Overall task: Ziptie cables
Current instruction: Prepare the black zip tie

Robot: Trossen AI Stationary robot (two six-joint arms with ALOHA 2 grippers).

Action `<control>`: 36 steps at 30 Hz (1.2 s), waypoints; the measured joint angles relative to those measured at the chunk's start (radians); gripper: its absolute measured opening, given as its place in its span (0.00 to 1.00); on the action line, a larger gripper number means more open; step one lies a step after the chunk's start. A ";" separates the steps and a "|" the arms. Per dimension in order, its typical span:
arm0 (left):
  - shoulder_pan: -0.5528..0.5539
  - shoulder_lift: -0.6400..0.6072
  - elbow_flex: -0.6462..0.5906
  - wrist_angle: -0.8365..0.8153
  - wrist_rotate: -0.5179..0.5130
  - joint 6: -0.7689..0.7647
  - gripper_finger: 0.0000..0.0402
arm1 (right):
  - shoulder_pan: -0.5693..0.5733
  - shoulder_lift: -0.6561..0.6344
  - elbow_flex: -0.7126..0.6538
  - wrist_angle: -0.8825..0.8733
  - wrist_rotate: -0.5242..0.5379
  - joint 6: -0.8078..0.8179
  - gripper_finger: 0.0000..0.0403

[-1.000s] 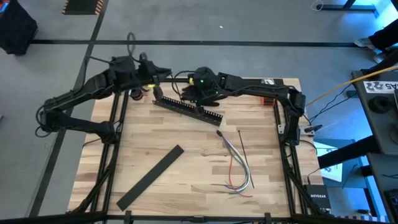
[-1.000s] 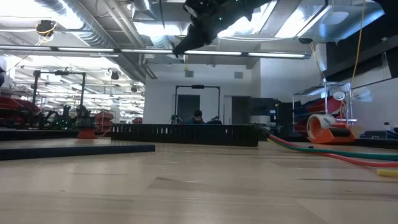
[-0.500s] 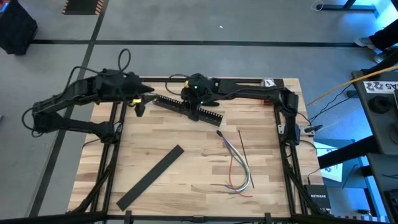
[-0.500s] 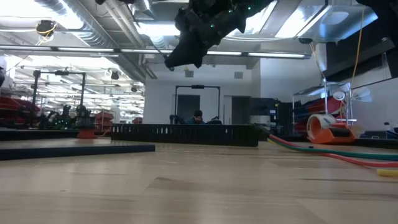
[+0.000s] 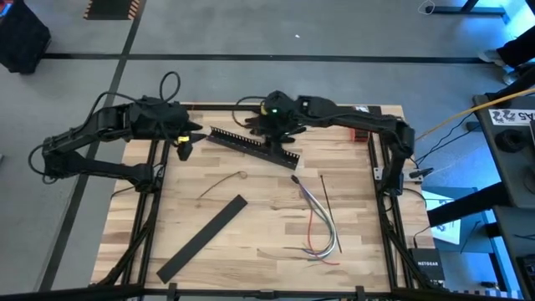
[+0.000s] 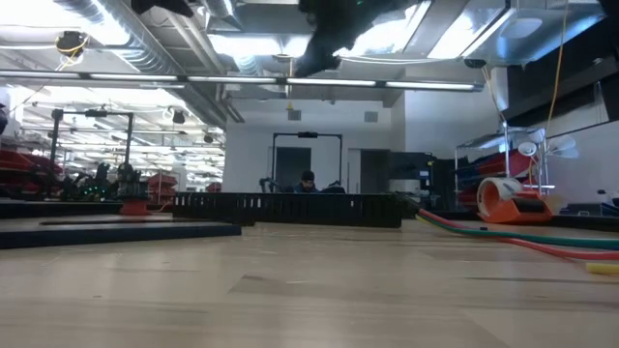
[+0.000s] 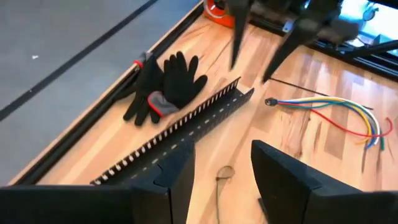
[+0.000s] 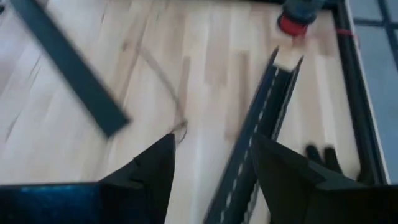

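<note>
The cables (image 5: 322, 221), a loose bundle of thin curved wires, lie on the table's right half; they also show in the left wrist view (image 7: 333, 112). The ziptie (image 5: 327, 196), a thin dark straight strip, lies beside them. My left gripper (image 5: 185, 146) (image 7: 221, 152) hangs open over the far left corner, well away from both. My right gripper (image 5: 266, 130) (image 8: 213, 143) hangs open above the comb-slotted bar (image 5: 253, 144), with nothing between its fingers.
A thin pale strand with a small loop (image 5: 222, 183) (image 7: 222, 172) lies between the comb-slotted bar and the flat black strip (image 5: 203, 237). A black glove (image 7: 165, 87) lies by the far edge, behind the bar. Bare wood spreads across the table's middle and near side.
My left gripper has drawn back toward the table's left edge, away from my right gripper. My right gripper has dipped and then risen above the bar. The pale looped strand now lies on the table, where none showed before.
</note>
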 joint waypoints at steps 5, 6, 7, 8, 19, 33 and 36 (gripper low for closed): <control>-0.013 0.043 -0.007 0.019 0.017 -0.065 0.37 | -0.030 -0.167 -0.013 -0.203 0.003 -0.017 0.51; -0.026 0.060 -0.017 0.026 0.022 -0.078 0.37 | -0.031 -0.203 -0.039 -0.212 0.009 -0.008 0.51; -0.041 0.077 -0.027 0.045 0.024 -0.091 0.37 | -0.031 -0.243 -0.071 -0.215 0.028 0.001 0.51; -0.059 0.101 -0.034 0.071 0.024 -0.098 0.37 | -0.029 -0.285 -0.115 -0.217 0.047 0.013 0.51; -0.214 0.453 -0.060 0.379 0.028 -0.099 0.37 | 0.012 -0.777 -0.831 -0.043 0.151 0.483 0.51; -0.244 0.649 -0.059 0.522 0.027 -0.113 0.37 | 0.085 -0.799 -1.336 0.294 0.286 0.958 0.51; -0.240 0.651 -0.059 0.523 0.026 -0.094 0.37 | 0.085 -0.761 -1.347 0.325 0.302 0.990 0.51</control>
